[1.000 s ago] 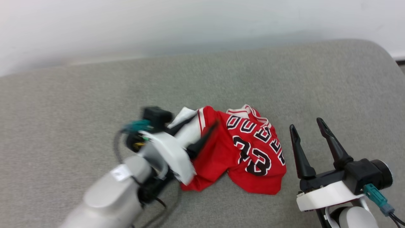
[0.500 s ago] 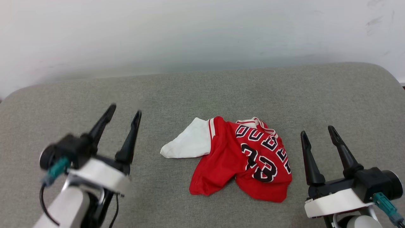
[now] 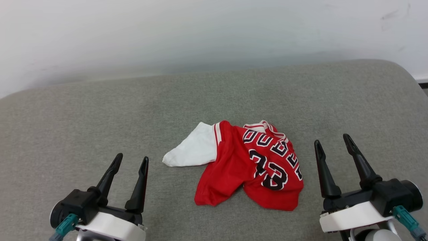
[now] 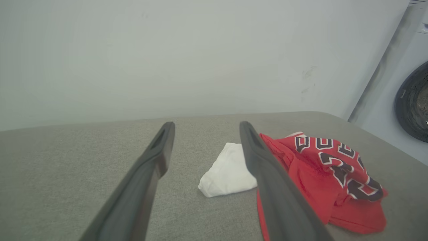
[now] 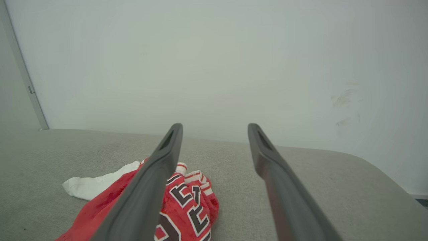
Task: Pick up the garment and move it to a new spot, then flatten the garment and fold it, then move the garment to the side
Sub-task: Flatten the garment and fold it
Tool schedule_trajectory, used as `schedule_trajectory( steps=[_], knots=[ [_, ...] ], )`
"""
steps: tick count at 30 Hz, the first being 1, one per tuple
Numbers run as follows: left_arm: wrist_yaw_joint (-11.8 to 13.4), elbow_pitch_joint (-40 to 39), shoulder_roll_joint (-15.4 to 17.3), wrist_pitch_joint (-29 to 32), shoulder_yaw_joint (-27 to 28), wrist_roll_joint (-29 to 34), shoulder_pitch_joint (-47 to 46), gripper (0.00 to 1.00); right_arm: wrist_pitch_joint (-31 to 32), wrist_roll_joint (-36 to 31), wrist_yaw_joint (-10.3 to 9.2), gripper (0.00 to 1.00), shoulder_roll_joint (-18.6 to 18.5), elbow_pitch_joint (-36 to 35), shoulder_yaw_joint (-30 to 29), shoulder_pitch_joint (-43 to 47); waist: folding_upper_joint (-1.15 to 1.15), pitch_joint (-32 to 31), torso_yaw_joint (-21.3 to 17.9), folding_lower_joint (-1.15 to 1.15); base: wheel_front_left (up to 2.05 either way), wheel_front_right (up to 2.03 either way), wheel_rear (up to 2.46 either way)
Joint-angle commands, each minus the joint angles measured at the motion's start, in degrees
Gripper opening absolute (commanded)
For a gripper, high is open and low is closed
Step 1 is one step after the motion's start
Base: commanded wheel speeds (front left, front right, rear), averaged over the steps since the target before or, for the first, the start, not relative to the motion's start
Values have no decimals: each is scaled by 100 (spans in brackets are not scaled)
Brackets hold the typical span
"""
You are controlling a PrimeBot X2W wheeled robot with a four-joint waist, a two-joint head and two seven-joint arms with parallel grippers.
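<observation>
Jaws on both sides wide apart, nothing held
The left gripper and right gripper flank the crumpled garment on the grey pad, neither touching it.

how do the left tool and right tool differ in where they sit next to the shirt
In the head view the left tool sits lower, its tips level with the garment's middle; the right tool's tips reach nearer the collar. The left tool is nearest the white sleeve, the right tool nearest the red body. Both are open, empty and clear of the garment.
</observation>
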Motion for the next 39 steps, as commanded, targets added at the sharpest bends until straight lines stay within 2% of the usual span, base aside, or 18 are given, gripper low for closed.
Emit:
schedule_trajectory(
  steps=[1,4,7,11,14,17,18,19,25,28,30,31,35,39],
  knots=[
    [-33,31,0,-13,5,24,-56,100,-12,8,-4,100,11,-21,-2,-75,0,60,-63,0,0,0,0],
    [-161,311,153,56,-104,-1,-337,100,-12,19,-4,100,11,-43,7,-127,0,224,-219,0,0,0,0],
    [-241,535,384,523,-309,-91,-778,100,-12,48,-4,100,11,-72,16,-204,0,441,-365,0,0,0,0],
    [-264,944,685,1843,-554,-320,-1407,100,-12,90,-4,100,12,-102,65,-260,0,691,-525,0,0,0,0],
    [-282,1088,732,2949,-653,-720,-1803,100,-12,167,-4,100,10,-118,71,-340,0,871,-658,0,0,0,0],
    [-286,1082,929,3827,-766,-932,-2086,100,-12,212,-4,100,14,-143,93,-330,0,1027,-739,0,0,0,0],
    [-272,1076,953,4070,-787,-981,-2150,100,-12,222,-4,100,14,-151,92,-333,0,1071,-759,0,0,0,0],
    [-152,1013,999,4616,-840,-1040,-2343,100,-12,238,-4,100,12,-162,81,-385,0,1209,-806,0,0,0,0],
    [55,1085,1008,5183,-1076,-892,-2442,100,-12,260,-4,100,11,-204,74,-498,0,1468,-828,0,0,0,0],
    [45,1325,995,5466,-1338,-806,-2310,100,-12,220,-4,100,12,-199,54,-546,0,1580,-791,0,0,0,0],
    [2,1494,996,5632,-1486,-794,-2214,36,-12,192,-4,100,12,-203,59,-556,0,1629,-765,0,0,0,0],
    [-17,1548,984,5643,-1518,-814,-2200,0,-12,184,-4,100,11,-212,56,-572,0,1649,-753,0,0,0,0],
    [63,1679,950,5337,-1453,-744,-2262,0,-12,152,-4,100,11,-189,52,-555,0,1643,-691,0,0,0,0],
    [239,1639,992,4630,-1106,-667,-2401,0,-12,119,-4,100,11,-135,65,-522,0,1486,-604,0,0,0,0]
  ],
)
